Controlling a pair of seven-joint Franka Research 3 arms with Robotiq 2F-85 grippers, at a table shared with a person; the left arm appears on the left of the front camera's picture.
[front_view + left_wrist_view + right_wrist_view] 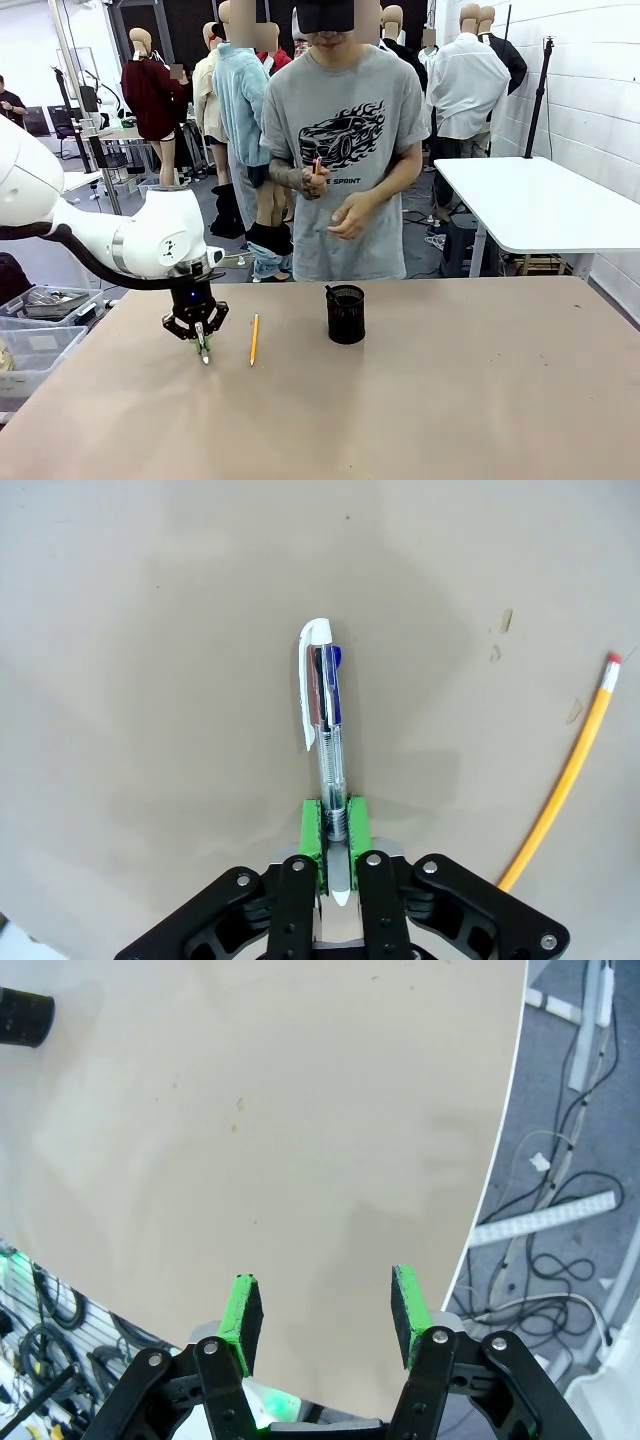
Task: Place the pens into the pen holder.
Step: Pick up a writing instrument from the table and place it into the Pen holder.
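Note:
A silvery-white pen (325,715) with a white clip and blue button lies on the brown table, and my left gripper (335,825) is shut on its lower barrel. From the front, that left gripper (203,347) points down at the table's left side. A yellow-orange pencil (254,338) lies just to its right; its red eraser end shows in the left wrist view, pencil (565,780). The black mesh pen holder (346,314) stands upright at mid-table and also shows as pen holder (25,1015). My right gripper (325,1315) hangs open over bare table near an edge.
A person (345,150) stands at the far side holding a small red pen-like item in one hand (313,180). Clear plastic bins (30,335) sit off the table's left edge. Cables and a power strip (545,1220) lie on the floor beyond the table edge.

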